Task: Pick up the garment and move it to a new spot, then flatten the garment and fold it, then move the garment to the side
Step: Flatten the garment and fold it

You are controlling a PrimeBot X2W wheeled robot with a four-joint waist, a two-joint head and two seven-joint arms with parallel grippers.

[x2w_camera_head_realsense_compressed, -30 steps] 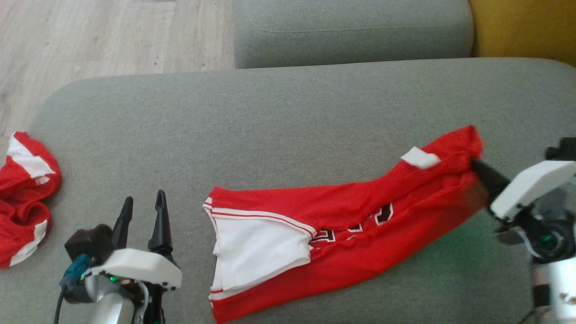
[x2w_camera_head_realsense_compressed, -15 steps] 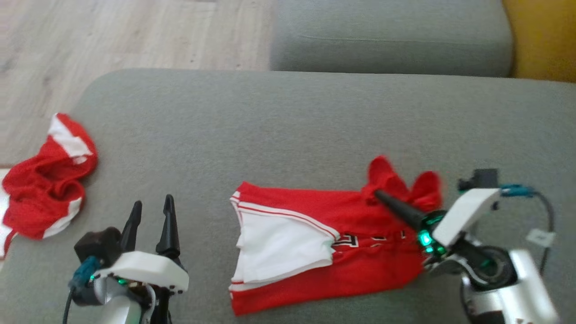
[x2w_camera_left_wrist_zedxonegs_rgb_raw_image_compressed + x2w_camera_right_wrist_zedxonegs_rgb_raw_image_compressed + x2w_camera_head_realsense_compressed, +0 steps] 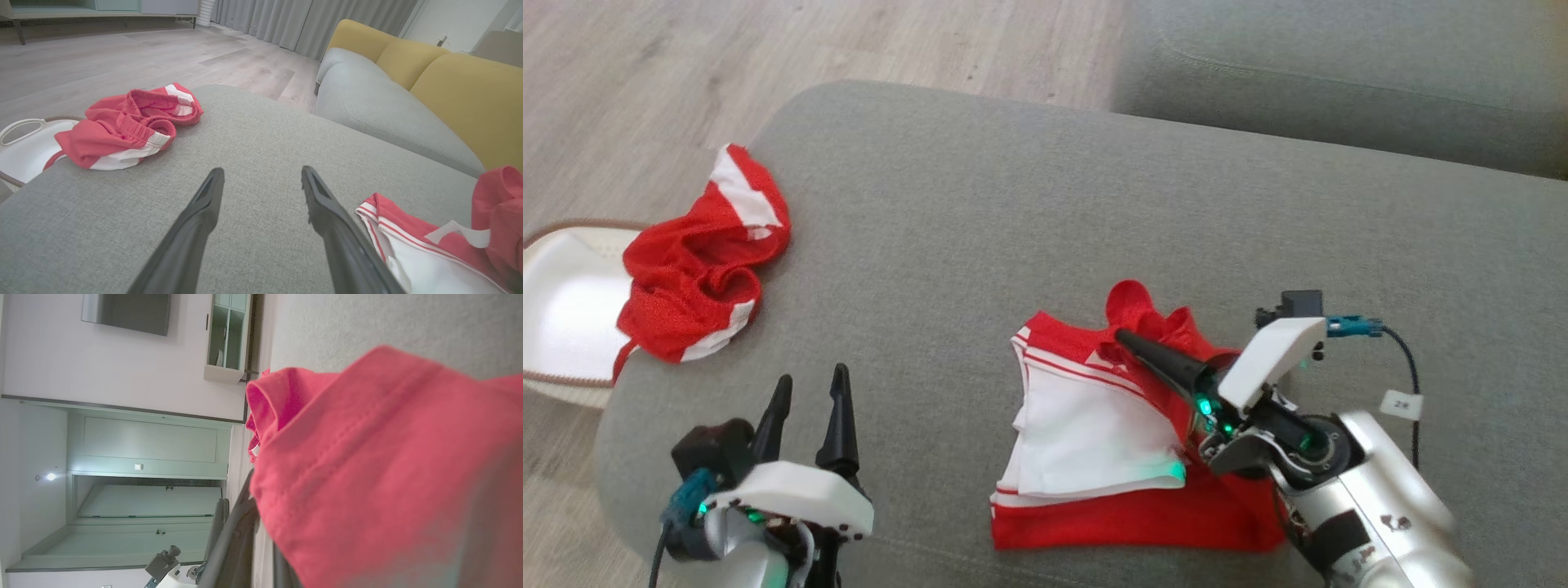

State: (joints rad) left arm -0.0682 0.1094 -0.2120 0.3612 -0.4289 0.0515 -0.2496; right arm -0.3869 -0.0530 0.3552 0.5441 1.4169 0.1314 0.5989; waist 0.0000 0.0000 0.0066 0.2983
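The garment [image 3: 1094, 437], red with white side panels, lies on the grey cushion [image 3: 1013, 204] at the front right. My right gripper [image 3: 1125, 337] is shut on its red end, which stands bunched over the white panel, doubled back to the left. In the right wrist view the red cloth [image 3: 388, 465] hangs over my dark fingers [image 3: 233, 539]. My left gripper [image 3: 812, 376] stands open at the lower left with nothing between its fingers. In the left wrist view the left gripper [image 3: 262, 171] hovers over bare cushion, with the garment [image 3: 429, 253] to its right.
A second red and white garment [image 3: 698, 261] lies crumpled at the cushion's left edge, hanging over a white basket [image 3: 564, 318] on the wood floor. A grey sofa seat [image 3: 1339, 82] with yellow back cushions [image 3: 461, 94] stands beyond.
The head camera has turned, shifting the whole picture. My right gripper has carried the garment's red end leftward over the rest, so the garment lies much shorter. The left gripper has shifted a little sideways.
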